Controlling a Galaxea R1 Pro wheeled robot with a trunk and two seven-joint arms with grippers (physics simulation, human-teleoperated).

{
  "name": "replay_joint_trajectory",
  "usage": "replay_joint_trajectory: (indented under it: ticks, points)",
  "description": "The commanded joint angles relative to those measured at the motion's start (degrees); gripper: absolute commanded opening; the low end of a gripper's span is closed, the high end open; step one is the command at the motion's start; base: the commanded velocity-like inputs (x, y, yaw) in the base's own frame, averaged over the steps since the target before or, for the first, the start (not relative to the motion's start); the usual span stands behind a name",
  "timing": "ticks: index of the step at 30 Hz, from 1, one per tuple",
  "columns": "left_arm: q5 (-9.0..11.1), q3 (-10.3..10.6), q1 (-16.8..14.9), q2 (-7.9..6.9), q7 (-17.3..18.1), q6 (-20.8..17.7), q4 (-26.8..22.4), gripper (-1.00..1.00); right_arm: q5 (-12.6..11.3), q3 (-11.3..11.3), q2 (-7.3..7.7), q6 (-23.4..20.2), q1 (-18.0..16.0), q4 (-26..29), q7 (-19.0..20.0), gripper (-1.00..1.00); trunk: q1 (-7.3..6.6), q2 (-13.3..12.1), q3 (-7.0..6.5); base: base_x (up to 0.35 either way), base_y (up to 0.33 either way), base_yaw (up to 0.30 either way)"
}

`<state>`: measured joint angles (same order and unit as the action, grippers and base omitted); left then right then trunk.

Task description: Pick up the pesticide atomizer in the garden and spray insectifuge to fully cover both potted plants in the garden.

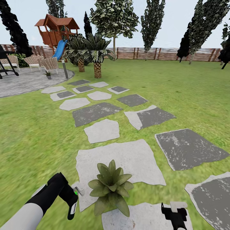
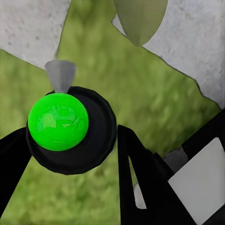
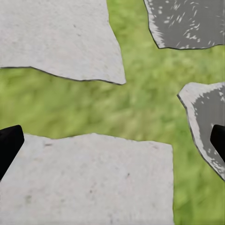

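Head view: left gripper (image 1: pixel 74 204) at the lower left, pinching the pesticide atomizer (image 1: pixel 71 197), a dark bottle with a bright green spot and a small pale nozzle turned toward the near potted plant (image 1: pixel 111 187); that plant, a low rosette of pointed green leaves, stands just beside the gripper toward the middle, at the seam between two pale stepping stones (image 1: pixel 118 163); its pot is hidden under the leaves; right gripper (image 1: pixel 174 213) at the lower right edge, over a pale stone, apart from the plant; second potted plant (image 1: pixel 48 74) far off on the round grey paved patch (image 1: pixel 25 81), beside a grey bollard lamp post (image 1: pixel 65 68) and wicker chairs (image 1: pixel 41 63); lawn (image 1: pixel 191 92) wide and open to the right; stones run ahead to two palms (image 1: pixel 95 52); playhouse with a blue slide (image 1: pixel 57 32) and a brown slatted fence (image 1: pixel 166 53) bound the far edge.

Left wrist view: atomizer seen end-on, round black body with green cap (image 2: pixel 58 121) and grey nozzle, clamped between the black fingers (image 2: pixel 140 178); one leaf of the plant (image 2: pixel 140 18) close ahead; grass and pale stone edges beneath.

Right wrist view: black fingertips (image 3: pixel 9 145) at opposite borders, spread wide with nothing between; pale stone below, grass strips and darker stones (image 3: pixel 187 21) around.
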<state>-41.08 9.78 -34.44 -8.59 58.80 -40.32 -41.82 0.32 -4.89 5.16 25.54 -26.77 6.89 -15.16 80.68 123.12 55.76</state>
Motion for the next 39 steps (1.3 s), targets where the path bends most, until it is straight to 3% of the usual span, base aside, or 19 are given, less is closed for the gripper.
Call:
replay_joint_trajectory:
  ticks: [1,7,18,31,34,39]
  points:
    - [-0.3,0.2,0.0,-0.03,0.3,-0.4,-0.1,-1.0,0.0,-0.5,0.02,0.0,0.0,0.0,-0.5,1.0,-0.01,0.0,0.13,0.0,0.0,0.0]
    - [-0.3,0.2,0.2,-0.02,0.2,-0.4,-0.1,-1.0,0.0,-0.5,0.02,0.0,0.0,0.0,-0.4,1.0,-0.01,0.0,0.64,0.0,0.0,0.0]
    - [-0.3,0.3,0.4,-0.08,0.1,-0.2,0.0,-1.0,0.1,-0.5,0.02,0.0,0.0,-0.1,-0.3,1.0,2.41,4.4,3.62,0.0,0.0,0.0]
    - [-0.2,-0.1,-0.1,-0.02,-0.3,-0.2,0.0,-1.0,0.1,-0.5,0.02,0.0,0.0,-0.1,-0.2,1.0,2.41,4.4,3.97,0.0,0.0,0.0]
    - [-0.1,-0.3,-3.2,0.23,0.0,-0.9,-0.3,-1.0,0.1,-0.5,0.02,0.0,0.0,-0.1,-0.2,1.0,2.41,4.4,3.97,0.0,0.0,0.0]
    - [-0.1,-0.3,-3.8,0.17,0.0,-0.5,-0.2,-1.0,0.1,-0.5,0.02,0.0,0.0,-0.1,-0.2,1.0,2.41,4.4,3.97,0.0,0.0,0.0]
